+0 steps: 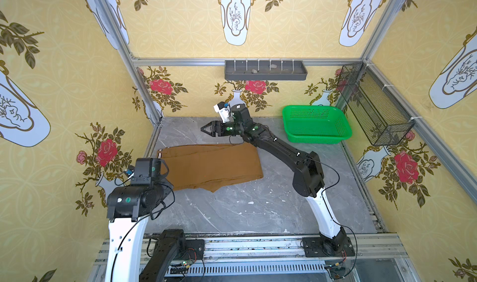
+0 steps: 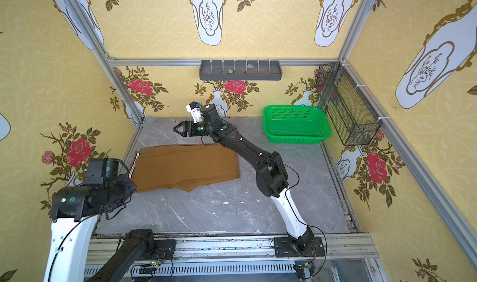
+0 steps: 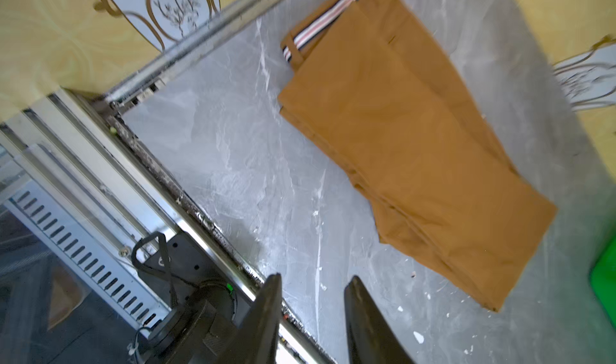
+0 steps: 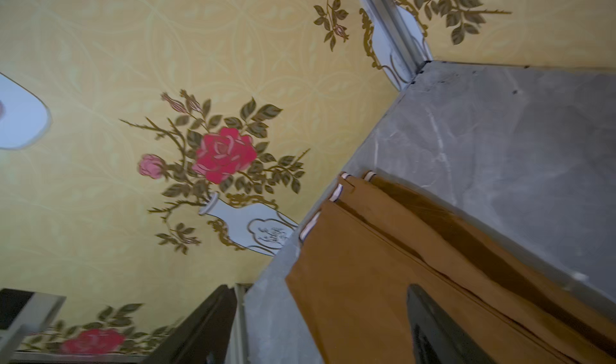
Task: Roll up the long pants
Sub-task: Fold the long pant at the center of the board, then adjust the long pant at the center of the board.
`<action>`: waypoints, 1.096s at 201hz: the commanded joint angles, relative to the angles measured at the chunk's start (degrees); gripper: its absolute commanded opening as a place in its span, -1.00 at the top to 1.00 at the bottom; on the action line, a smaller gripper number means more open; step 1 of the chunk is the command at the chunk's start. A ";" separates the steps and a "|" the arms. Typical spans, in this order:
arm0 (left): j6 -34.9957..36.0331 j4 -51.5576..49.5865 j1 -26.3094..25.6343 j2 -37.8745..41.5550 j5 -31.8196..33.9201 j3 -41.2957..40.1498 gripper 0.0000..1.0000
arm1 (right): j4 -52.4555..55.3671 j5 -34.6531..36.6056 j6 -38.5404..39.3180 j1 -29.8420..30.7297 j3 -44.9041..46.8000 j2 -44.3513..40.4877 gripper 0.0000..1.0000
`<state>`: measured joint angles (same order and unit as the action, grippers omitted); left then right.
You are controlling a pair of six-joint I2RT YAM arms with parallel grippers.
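The long pants (image 1: 211, 164) (image 2: 185, 164) lie folded flat in a brown rectangle on the grey table, at its left and toward the back. Their striped waistband (image 3: 320, 29) is at the end nearest the left wall. My right gripper (image 1: 204, 129) (image 2: 176, 128) hangs above the pants' far edge, pointing left. In the right wrist view it (image 4: 318, 289) is open and empty, with the pants (image 4: 383, 279) below it. My left gripper (image 3: 315, 279) is open, holds nothing, and hovers over bare table near the front rail, apart from the pants (image 3: 416, 139). In both top views the left arm hides it.
A green plastic basket (image 1: 316, 124) stands at the back right corner. A black wire basket (image 1: 374, 105) hangs on the right wall and a grey shelf tray (image 1: 265, 70) on the back wall. Small white flecks dot the table (image 1: 258, 205).
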<state>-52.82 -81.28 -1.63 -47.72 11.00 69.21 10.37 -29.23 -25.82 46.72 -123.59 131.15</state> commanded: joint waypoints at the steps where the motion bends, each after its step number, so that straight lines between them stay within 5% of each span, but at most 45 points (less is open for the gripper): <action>1: -0.82 4.95 0.05 -0.92 -3.00 -2.23 0.28 | 18.29 12.01 12.70 -5.53 5.46 0.56 -0.53; 26: -0.27 8.32 0.05 -1.94 -3.27 -2.72 0.17 | 18.29 10.62 11.44 -10.42 8.99 1.42 -0.32; 32: -0.38 8.66 0.05 -2.64 -3.26 -2.81 0.18 | 18.30 10.30 12.18 -10.52 9.39 1.59 -0.14; 45: -0.38 9.78 0.09 -4.61 -3.78 -3.68 0.23 | 18.85 10.77 13.05 -10.34 9.75 2.31 0.63; 70: -0.70 12.18 0.05 -7.48 -5.26 -6.01 0.32 | 19.16 10.80 13.28 -10.91 10.63 3.49 1.00; 100: -0.71 15.35 0.05 -9.15 -6.67 -9.00 0.36 | 20.08 10.14 14.24 -10.87 12.14 2.45 1.00; 149: -2.16 20.99 0.06 -16.67 -4.57 -14.64 0.72 | 22.93 15.12 17.87 -9.44 18.39 -0.69 1.00; 164: -2.38 25.88 0.05 -21.53 -4.04 -15.26 1.00 | 23.06 16.04 18.55 -9.36 20.13 -1.07 1.00; 220: -1.17 29.31 0.07 -42.53 3.67 1.19 1.00 | 21.01 19.37 18.35 -9.52 22.71 -0.55 1.00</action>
<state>-55.07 -54.26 -1.63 -85.65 9.08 65.67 32.01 -13.13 -7.66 37.26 -100.86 130.50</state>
